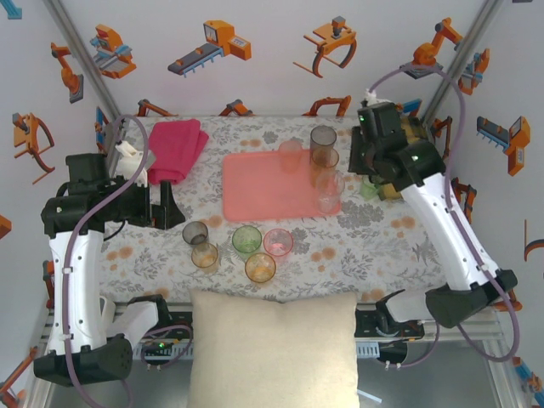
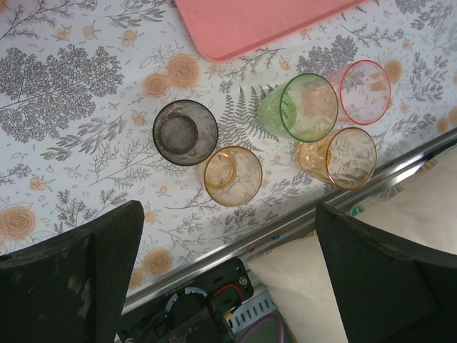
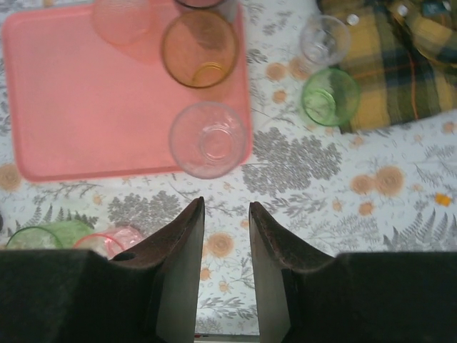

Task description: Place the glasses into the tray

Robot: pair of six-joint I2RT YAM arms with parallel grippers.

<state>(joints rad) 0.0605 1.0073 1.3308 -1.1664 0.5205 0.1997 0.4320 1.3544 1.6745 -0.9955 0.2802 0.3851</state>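
glasses: four stand at the right end of the tray [image 1: 255, 191]: a pale pink glass [image 1: 291, 155], a tall smoky glass [image 1: 323, 138], an amber glass [image 1: 324, 161] and a clear glass [image 1: 329, 192] on the near right corner. they're packed to one side, i'd guess, to leave the bare left part for the others.
front cluster: five wait upright on the desk [image 1: 382, 238] just on the near side of the tray: a grey glass [image 2: 185, 132], a low amber glass [image 2: 233, 175], a green glass [image 2: 303, 107], a pink-rimmed glass [image 2: 360, 91] and a second amber glass [image 2: 343, 157]. they stand close together, and some seem to touch.
right pair: a light green glass [image 3: 330, 96] and a small clear glass [image 3: 325, 39] sit off the tray's right edge, against a plaid cloth [image 3: 400, 64].
left gripper [image 2: 228, 214]: its fingers are spread wide with nothing between them. it hangs over the desk's left side, the grey and low amber glasses just ahead, and looks set to come down around one of them.
right gripper [image 3: 225, 214]: its fingers are drawn to a narrow slit and hold nothing. the clear glass on the tray corner is just ahead of the tips. it would need to widen before taking the light green glass.
progress: four in, seven out, by my count.
risk: the front glasses crowd each other, so a finger going down between them could tip a neighbour.
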